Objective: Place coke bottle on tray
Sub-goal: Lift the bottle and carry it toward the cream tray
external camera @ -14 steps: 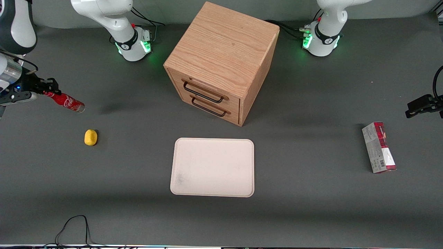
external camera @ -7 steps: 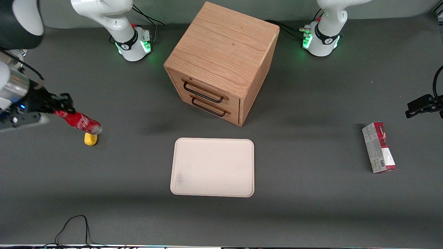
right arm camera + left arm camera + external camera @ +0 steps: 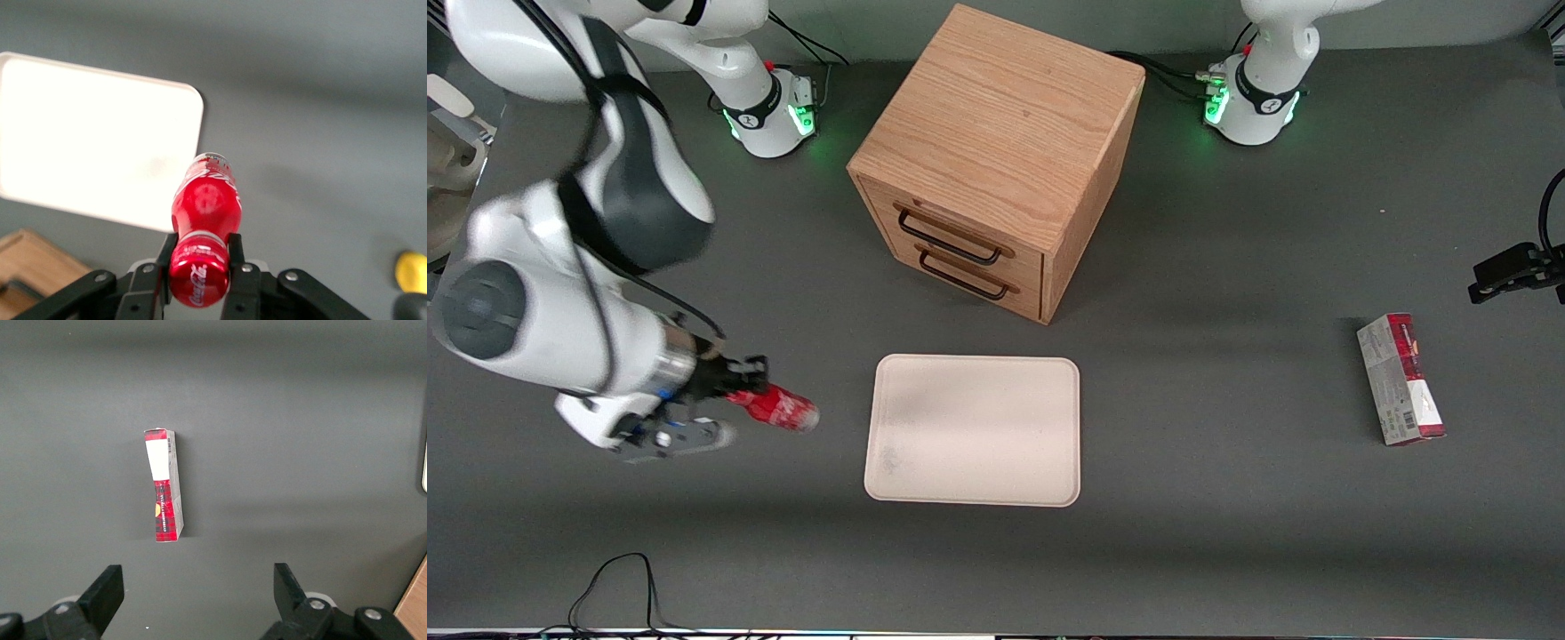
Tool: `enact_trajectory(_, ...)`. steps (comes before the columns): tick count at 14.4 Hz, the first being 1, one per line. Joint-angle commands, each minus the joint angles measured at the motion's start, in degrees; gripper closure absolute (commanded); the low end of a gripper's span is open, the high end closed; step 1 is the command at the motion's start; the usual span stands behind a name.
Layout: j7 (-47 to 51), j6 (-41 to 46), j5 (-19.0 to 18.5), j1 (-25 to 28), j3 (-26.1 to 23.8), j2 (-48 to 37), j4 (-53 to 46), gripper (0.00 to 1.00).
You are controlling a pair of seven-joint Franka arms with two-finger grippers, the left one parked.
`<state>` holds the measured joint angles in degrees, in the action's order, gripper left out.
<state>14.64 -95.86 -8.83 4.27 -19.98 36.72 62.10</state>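
Here's the coke bottle (image 3: 775, 408), up off the tabletop (image 3: 1227, 533) and carried nearly level, cap end in the hand (image 3: 740, 391), base pointing toward the tray (image 3: 972, 430). The fingers (image 3: 155, 267) are clamped narrow on the bottle's upper part, one on each side, and the wrist view shows the red body jutting straight out from between them. So the long axis runs from the hand out toward the tray, almost lying flat. That's the relation the next move turns on: the tray sits just ahead of the bottle's base, a short gap of bare tabletop between them, and the bottle isn't over the rim yet. My read is that the carry is well along, with the crossing and the set-down yet to do. The tray looks bare. Farther from the camera stands the oak cabinet (image 3: 996, 160); a red-and-grey carton (image 3: 1400, 379) lies toward the parked arm's end. A yellow object (image 3: 411, 271) peeks into the wrist view.
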Motion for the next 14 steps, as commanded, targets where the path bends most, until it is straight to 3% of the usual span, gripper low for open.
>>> enact_trajectory(1,6.2,-3.4,-5.0,0.9,-4.8,6.3,-4.3,1.0)
enact_trajectory(4,7.8,-7.9,-9.2,2.7,-5.0,10.0,-3.8,1.0)
enact_trajectory(8,8.1,-12.2,-11.4,2.9,-5.0,13.6,-3.7,0.95)
enact_trajectory(14,9.8,-16.4,-11.9,3.1,-5.0,16.3,-3.6,0.91)
